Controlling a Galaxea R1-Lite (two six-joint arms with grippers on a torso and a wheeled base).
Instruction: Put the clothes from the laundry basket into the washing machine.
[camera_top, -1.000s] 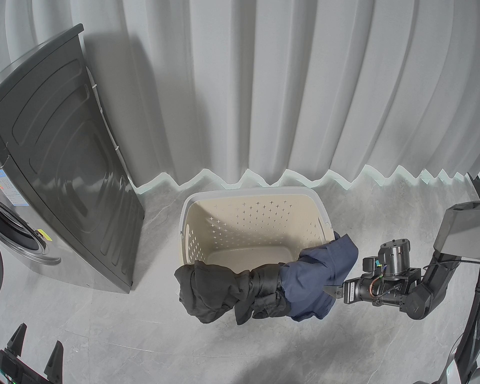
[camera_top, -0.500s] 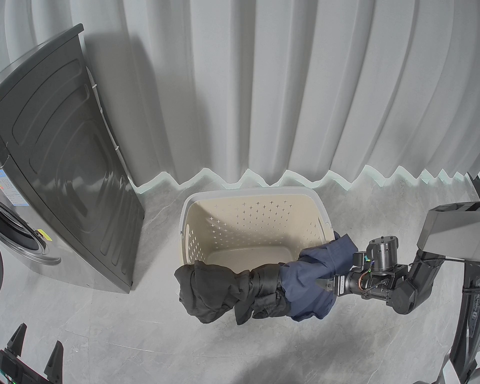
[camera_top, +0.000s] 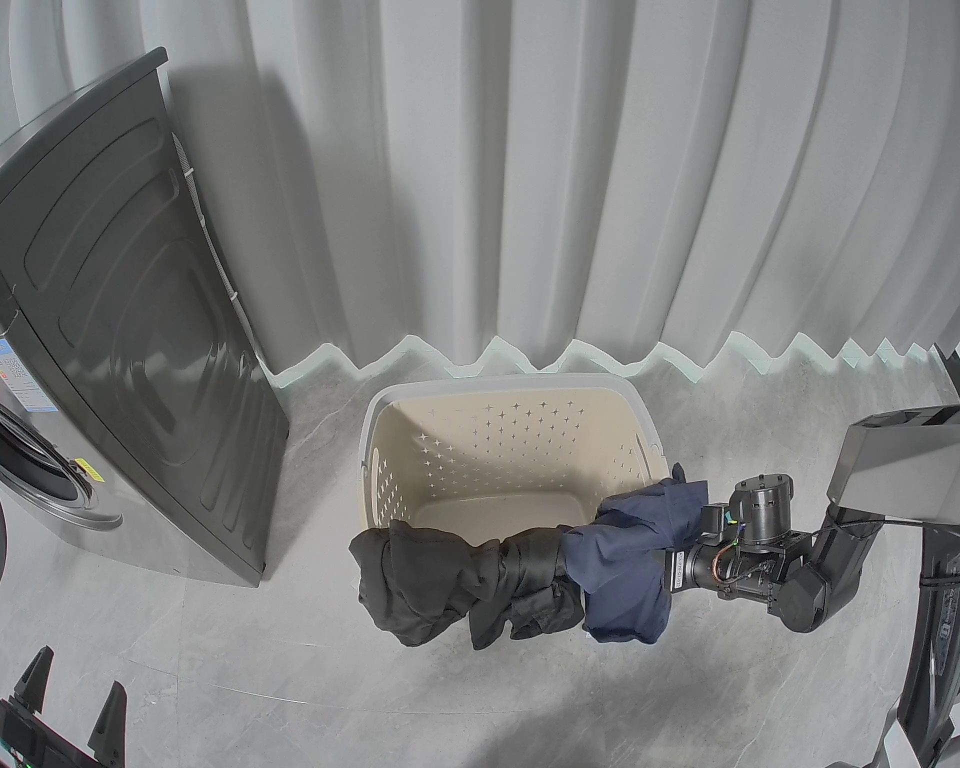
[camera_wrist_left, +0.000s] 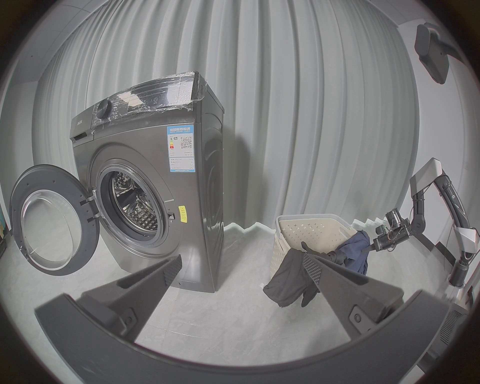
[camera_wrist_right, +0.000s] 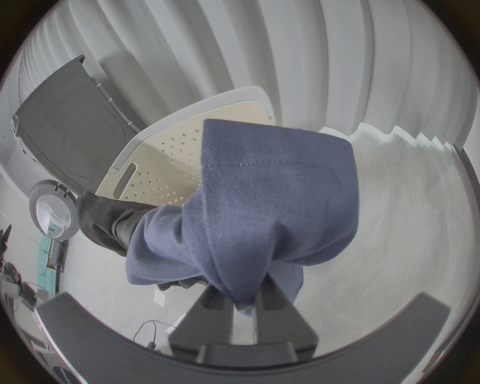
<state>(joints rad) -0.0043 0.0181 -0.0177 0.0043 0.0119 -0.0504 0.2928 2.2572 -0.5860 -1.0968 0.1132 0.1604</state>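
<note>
Right gripper (camera_wrist_right: 244, 305) pinched shut on fold of blue garment (camera_top: 628, 565), at near right corner of laundry basket (camera_top: 515, 384). Blue garment and black garment (camera_top: 430, 585) draped over basket's near rim, hanging outside; the two seem tangled together, join hard to make out. Washing machine (camera_wrist_left: 150, 175) left of basket, door (camera_wrist_left: 47, 220) swung open. Left gripper (camera_wrist_left: 241, 262) low at near left, jaws spread wide, holding nothing

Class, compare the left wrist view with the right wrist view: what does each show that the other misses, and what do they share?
Left wrist alone: the washer's open drum. Right wrist alone: how the right claw pinches the blue garment. Shared: that garment, the black garment, laundry basket and washer door.
</note>
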